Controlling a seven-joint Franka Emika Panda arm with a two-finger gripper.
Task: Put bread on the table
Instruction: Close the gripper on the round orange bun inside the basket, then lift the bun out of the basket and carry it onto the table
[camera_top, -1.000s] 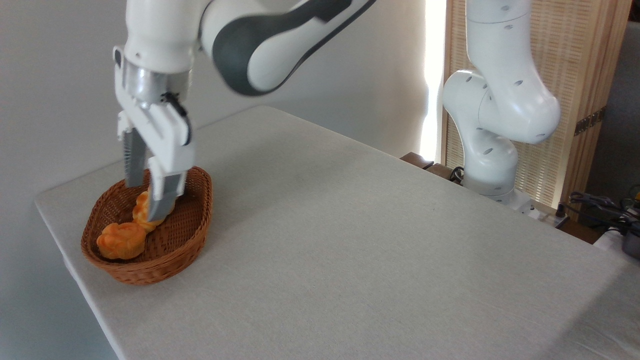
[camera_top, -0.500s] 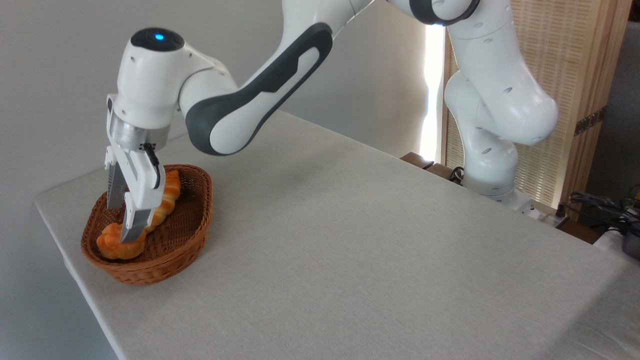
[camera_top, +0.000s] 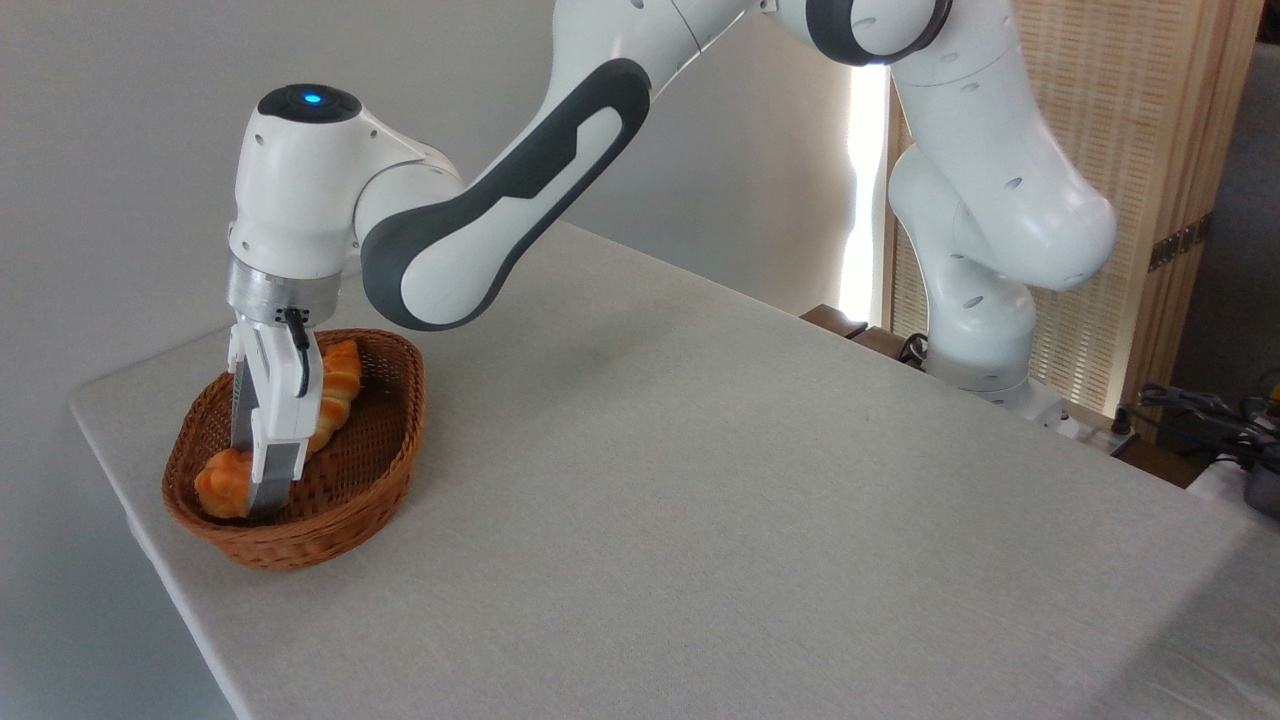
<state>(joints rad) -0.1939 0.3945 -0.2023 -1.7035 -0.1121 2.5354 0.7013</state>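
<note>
Gripper (camera_top: 262, 495) reaches into the basket (camera_top: 385, 455), fingers straddling the bun (camera_top: 218, 487); whether clamped cannot be told. A centred, firm squeeze should precede lifting.

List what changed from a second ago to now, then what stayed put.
The gripper dropped from above the wicker basket down and leftward inside it, onto the round bun; whether it has clamped cannot be told. The arm's upper links swung down into view. The braided loaf, partly hidden before, now shows more fully. The basket, both breads and the table stayed in place.
</note>
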